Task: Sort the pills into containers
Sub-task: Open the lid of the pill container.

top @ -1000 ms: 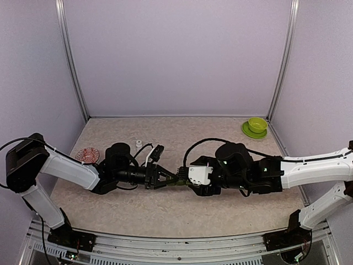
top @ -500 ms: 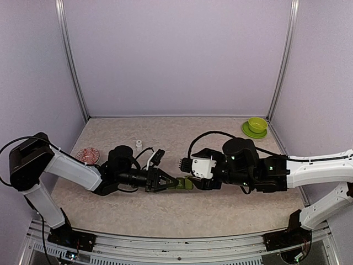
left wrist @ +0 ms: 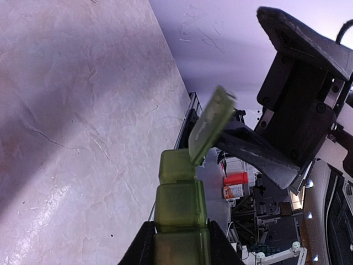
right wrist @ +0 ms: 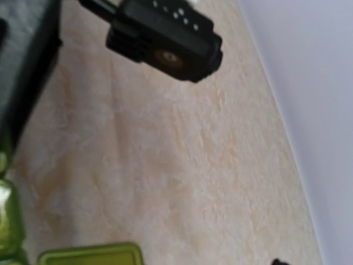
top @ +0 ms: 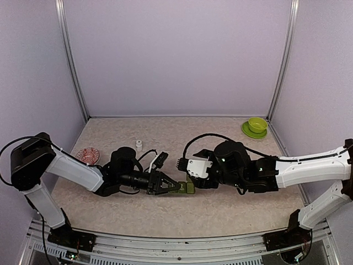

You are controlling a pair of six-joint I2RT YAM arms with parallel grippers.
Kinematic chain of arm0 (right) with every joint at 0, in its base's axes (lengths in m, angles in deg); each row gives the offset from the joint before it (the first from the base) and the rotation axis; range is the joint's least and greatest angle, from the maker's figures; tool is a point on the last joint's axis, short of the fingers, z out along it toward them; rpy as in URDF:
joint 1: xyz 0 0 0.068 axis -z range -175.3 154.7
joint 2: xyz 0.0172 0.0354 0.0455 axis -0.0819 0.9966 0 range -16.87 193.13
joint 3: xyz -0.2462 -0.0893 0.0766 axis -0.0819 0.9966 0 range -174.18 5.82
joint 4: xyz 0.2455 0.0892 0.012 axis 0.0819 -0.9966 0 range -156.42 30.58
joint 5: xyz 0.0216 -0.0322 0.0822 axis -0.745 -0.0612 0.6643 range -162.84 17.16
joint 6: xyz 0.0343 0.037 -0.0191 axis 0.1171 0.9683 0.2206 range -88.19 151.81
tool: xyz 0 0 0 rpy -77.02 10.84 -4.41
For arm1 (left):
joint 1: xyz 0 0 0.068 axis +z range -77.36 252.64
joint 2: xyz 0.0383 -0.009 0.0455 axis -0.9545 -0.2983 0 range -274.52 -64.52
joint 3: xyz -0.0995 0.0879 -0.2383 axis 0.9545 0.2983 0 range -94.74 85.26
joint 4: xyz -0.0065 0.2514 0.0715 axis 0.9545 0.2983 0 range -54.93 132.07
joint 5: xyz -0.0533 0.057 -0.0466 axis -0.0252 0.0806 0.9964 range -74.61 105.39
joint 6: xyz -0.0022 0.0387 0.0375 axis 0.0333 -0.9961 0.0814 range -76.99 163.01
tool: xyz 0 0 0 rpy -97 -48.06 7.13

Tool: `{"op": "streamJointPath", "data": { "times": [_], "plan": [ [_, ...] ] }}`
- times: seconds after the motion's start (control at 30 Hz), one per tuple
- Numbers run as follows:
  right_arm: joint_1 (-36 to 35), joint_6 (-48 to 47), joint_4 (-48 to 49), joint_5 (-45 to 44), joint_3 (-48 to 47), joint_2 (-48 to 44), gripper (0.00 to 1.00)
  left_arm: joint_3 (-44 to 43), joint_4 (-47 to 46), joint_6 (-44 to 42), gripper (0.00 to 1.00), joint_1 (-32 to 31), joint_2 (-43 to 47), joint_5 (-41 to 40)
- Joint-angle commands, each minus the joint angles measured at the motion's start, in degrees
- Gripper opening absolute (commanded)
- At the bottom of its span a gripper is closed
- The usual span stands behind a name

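Note:
The containers (left wrist: 179, 204), a dark green strip of three joined compartments, stick out from my left gripper (left wrist: 177, 251), which is shut on the strip's near end. The far compartment's lid (left wrist: 212, 124) stands open. In the top view the left gripper (top: 165, 186) holds the strip (top: 183, 189) low over the table's middle. My right gripper (top: 187, 175) hovers just behind the strip's far end, and one dark finger (left wrist: 253, 154) touches the open lid. Its dark jaws show in the right wrist view, with the lid (right wrist: 91, 255) and strip (right wrist: 8, 221). No pills can be made out.
A pink dish (top: 87, 154) lies at the left, and a small white cap-like object (top: 138, 144) sits behind the left arm. A lime-green bowl on its saucer (top: 256, 126) stands at the back right corner. The beige table (top: 182, 132) meets purple walls.
My left gripper has carried the strip a little toward the near edge. My right gripper has shifted a little toward the back.

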Motion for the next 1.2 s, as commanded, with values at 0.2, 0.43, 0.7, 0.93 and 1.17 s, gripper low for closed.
{"op": "streamJointPath", "data": {
  "times": [0.2, 0.43, 0.7, 0.93, 1.17],
  "plan": [
    [1.9, 1.2, -0.3, 0.2, -1.8, 2.3, 0.73, -2.4, 0.0, -2.8, 0.16, -1.0, -0.5, 1.7],
    [2.1, 1.0, -2.2, 3.7, -2.0, 2.8, 0.72, -2.9, 1.3, -4.1, 0.16, -1.4, 0.0, 1.9],
    [2.7, 1.3, -2.5, 2.7, -2.5, 2.6, 0.72, -3.1, 2.3, -4.9, 0.16, -0.7, 0.4, 1.3],
    [3.8, 3.0, 1.0, -4.3, -2.6, -0.5, 0.76, -4.3, 2.7, -4.7, 0.16, 1.2, -1.7, 0.5],
    [4.6, 5.5, 3.9, -8.4, -0.9, -4.7, 0.81, -7.1, 2.7, -5.0, 0.16, 3.9, -6.9, 1.0]
  ]
}}
